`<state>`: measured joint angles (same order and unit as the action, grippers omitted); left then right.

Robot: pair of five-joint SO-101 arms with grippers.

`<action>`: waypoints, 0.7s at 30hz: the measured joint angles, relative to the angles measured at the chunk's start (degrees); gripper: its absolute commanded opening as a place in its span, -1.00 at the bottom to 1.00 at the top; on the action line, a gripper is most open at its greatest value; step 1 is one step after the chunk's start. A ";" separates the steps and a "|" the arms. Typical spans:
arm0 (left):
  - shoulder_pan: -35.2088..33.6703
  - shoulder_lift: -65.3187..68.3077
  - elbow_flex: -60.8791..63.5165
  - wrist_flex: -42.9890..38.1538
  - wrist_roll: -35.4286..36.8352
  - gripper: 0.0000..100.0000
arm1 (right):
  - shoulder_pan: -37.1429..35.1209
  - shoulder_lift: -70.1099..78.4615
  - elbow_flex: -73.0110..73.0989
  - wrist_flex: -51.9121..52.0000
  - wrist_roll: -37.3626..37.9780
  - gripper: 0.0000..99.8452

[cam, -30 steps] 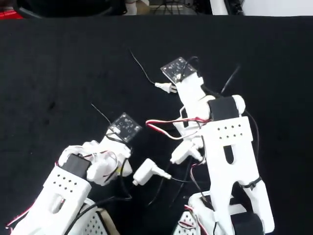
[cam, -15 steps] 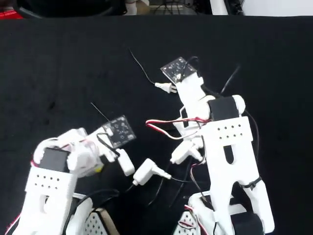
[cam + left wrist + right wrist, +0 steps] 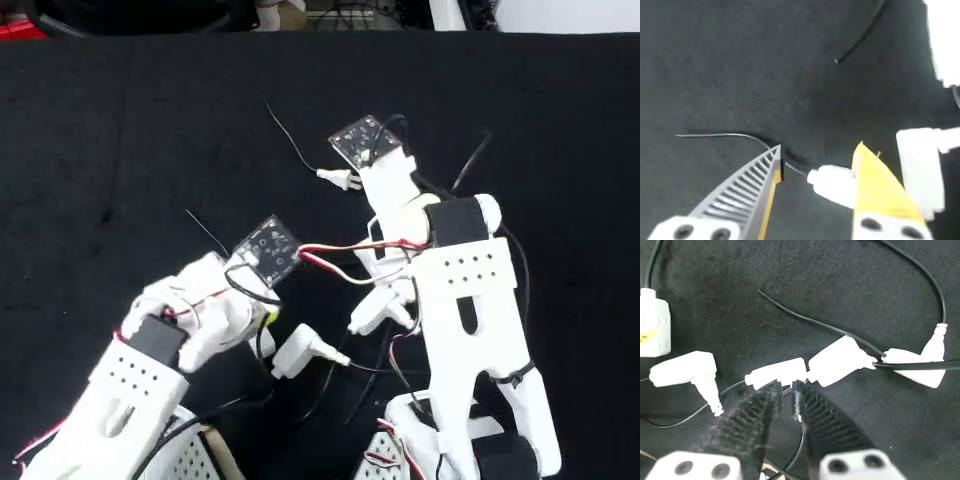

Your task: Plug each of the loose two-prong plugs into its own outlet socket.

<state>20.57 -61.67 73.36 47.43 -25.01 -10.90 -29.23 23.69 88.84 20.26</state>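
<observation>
Left gripper point(image 3: 818, 146): raised over the black table point(image 3: 715, 60), tips clear of the cloth.
Small white plug point(image 3: 832, 182): between the two fingers, but way over on the yellow finger point(image 3: 875, 190) side and partly tucked behind it. Clear gap to the grey finger point(image 3: 747, 187).
Thin black lead point(image 3: 720, 134): off the plug's nose, past the grey tip, then out across the table.
Left jaws: spread well apart, not clamped on anything. Yellow one overlaps the plug, can't tell if it actually touches.
White block point(image 3: 920, 162): just beyond the yellow finger, outside the jaws.
Right gripper point(image 3: 785, 386): tips right up at the edge of the straight white plug point(image 3: 777, 372).
Straight white plug, again: butted end to end against a white inline socket point(image 3: 840, 360), the two touching. Both just past the fingertips, not down between them.
Right jaws: nearly together, only a narrow slit left, nothing visibly gripped.
White connector point(image 3: 915, 362): just beside the cable end of the inline socket, well clear of the jaws.
Angled plug point(image 3: 300, 350): loose on the table between the two arms in the high view. Off to one side of the right gripper, not touching it.
</observation>
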 measured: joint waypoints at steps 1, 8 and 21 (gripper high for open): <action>-0.26 0.00 2.81 -1.85 0.00 -0.53 | 0.00 0.18 0.00 -0.09 0.00 -0.90; -11.87 0.00 9.23 -1.23 -7.03 -0.54 | 0.00 0.26 0.00 -0.09 0.00 -0.90; -16.79 0.00 -15.30 26.20 -18.73 -0.53 | 0.00 0.26 0.00 -0.09 0.00 -0.90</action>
<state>3.78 -61.67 58.07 73.63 -43.74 -10.90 -28.97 23.69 88.75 20.26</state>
